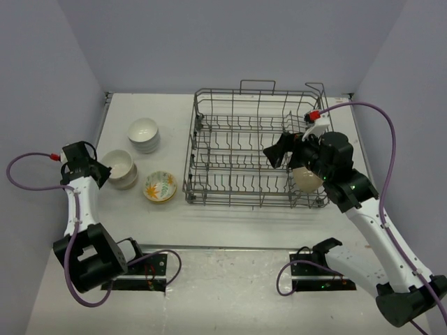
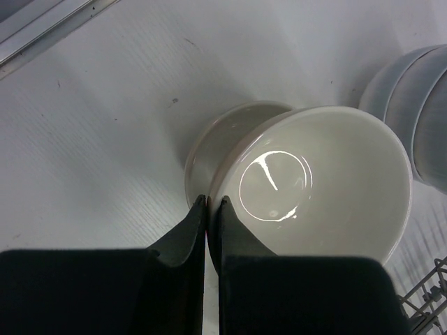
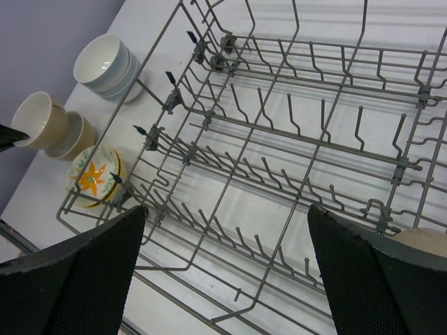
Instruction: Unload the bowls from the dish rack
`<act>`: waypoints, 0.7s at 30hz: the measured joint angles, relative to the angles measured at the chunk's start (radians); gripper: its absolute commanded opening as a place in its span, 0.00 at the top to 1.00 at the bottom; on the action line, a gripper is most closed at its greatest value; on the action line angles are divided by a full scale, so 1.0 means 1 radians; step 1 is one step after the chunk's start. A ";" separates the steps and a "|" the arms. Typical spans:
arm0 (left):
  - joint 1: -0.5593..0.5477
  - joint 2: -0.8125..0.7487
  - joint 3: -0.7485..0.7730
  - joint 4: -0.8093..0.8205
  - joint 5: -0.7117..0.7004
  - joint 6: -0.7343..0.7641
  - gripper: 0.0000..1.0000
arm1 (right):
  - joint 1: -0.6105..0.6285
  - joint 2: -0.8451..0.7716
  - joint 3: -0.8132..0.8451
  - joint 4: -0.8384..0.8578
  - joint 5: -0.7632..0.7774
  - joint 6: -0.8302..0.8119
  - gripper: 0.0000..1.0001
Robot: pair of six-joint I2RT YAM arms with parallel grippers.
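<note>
The dark wire dish rack [image 1: 244, 150] stands mid-table and fills the right wrist view [image 3: 279, 132]. One beige bowl [image 1: 307, 179] stays at its right end, showing at the right wrist view's lower right edge [image 3: 426, 241]. My right gripper [image 1: 290, 159] hovers open and empty over the rack [image 3: 227, 237], just left of that bowl. My left gripper [image 1: 102, 170] is shut on the rim of a beige bowl [image 2: 328, 181], tilted over a second beige bowl [image 2: 209, 143] on the table, its tips [image 2: 209, 202] pinching the rim.
Left of the rack stand a stack of white bowls [image 1: 143, 134], also in the left wrist view [image 2: 415, 98], and floral bowls [image 1: 160, 186] near the rack's front left corner [image 3: 94, 174]. Purple walls enclose the table.
</note>
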 measured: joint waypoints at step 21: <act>0.001 0.080 -0.044 0.057 -0.002 0.000 0.94 | 0.000 0.000 -0.005 0.016 -0.001 -0.004 0.01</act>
